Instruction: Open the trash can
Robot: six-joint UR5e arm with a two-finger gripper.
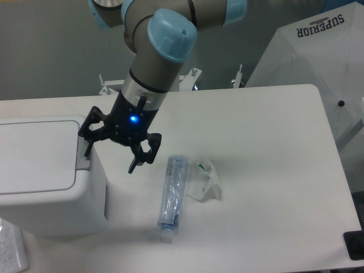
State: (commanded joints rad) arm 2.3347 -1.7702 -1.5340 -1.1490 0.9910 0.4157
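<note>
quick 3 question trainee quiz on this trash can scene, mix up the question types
1. True or false: the trash can lid is closed.
2. The hand is: A) shut on the bottle B) open, at the can's grey tab C) out of view
3. Fill in: the bottle lies on the ___.

Key: 1 true; 2 B; 3 table

Trash can (pixel 45 187) smooth white plastic; bottle (pixel 172 190) clear crinkled plastic.
</note>
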